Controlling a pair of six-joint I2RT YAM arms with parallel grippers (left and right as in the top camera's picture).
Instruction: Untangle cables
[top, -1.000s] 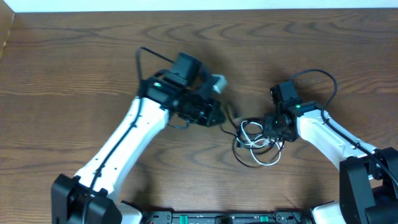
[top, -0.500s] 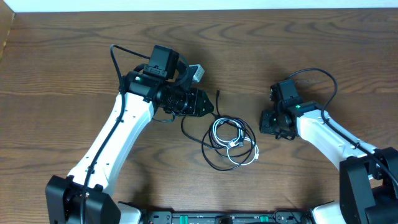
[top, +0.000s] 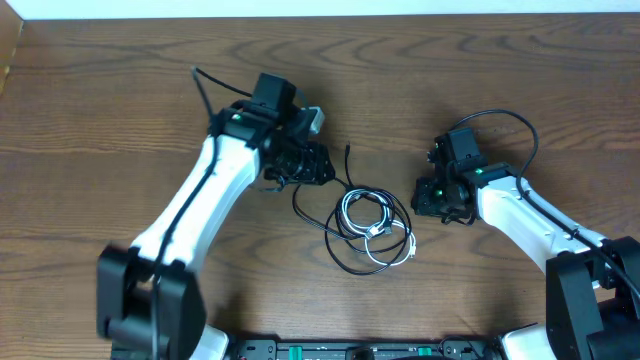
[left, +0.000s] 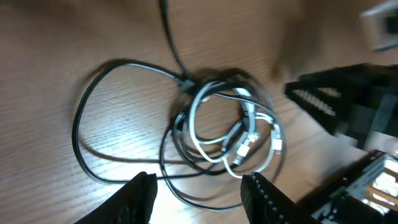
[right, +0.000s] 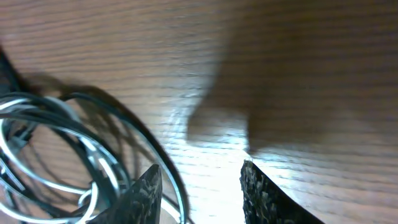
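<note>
The black cable (top: 347, 165) and the white cable (top: 375, 228) lie tangled in loose loops on the wooden table between my arms. In the left wrist view the white coil (left: 194, 118) sits inside the wider black loop (left: 76, 134). My left gripper (top: 318, 170) is open and empty, up and to the left of the tangle; its fingertips (left: 202, 199) hover above the black loop. My right gripper (top: 425, 198) is open and empty just right of the tangle. Its wrist view shows its fingers (right: 199, 186) with the coils (right: 68, 155) at the left.
The wooden table (top: 120, 120) runs to a pale back edge at the top. A thick black arm wire (top: 505, 118) arches over my right arm, another (top: 205, 80) over my left arm. The arm bases stand at the front edge.
The tangle was dragged left, away from the right gripper, and now lies loose. My left gripper has let go and turned slightly. The right arm barely moved.
</note>
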